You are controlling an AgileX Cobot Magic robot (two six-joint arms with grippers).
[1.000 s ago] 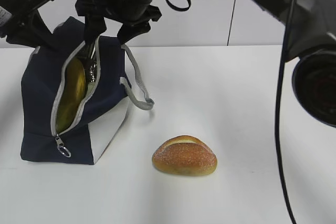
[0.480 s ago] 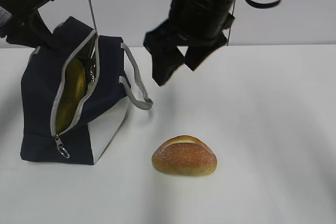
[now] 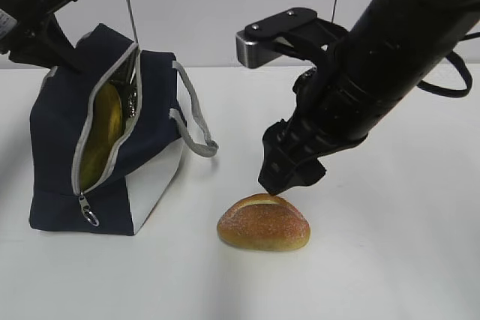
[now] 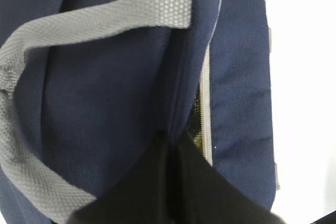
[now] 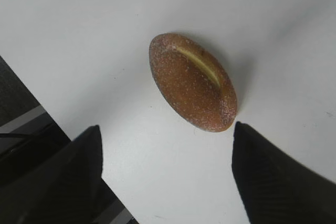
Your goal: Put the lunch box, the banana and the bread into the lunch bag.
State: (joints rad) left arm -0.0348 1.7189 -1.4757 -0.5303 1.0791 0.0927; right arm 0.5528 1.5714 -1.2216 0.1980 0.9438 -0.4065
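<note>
White worktop (image 3: pixel 390 260) and a pale wall, with the right arm now low over the bread.

A second ago the right end effector (image 3: pixel 289 170) was up at the lunch bag (image 3: pixel 56 148) in the upper left; now it hangs just above the bread (image 3: pixel 264 222) at lower middle, jaws wide and holding nothing. So the bread looks like the next thing to pick up. The left end effector (image 4: pixel 173 192) stays pinched shut on the bag's open edge. One bag, one bread, one banana (image 3: pixel 103 136) inside the bag. I cannot see the lunch box.
</note>
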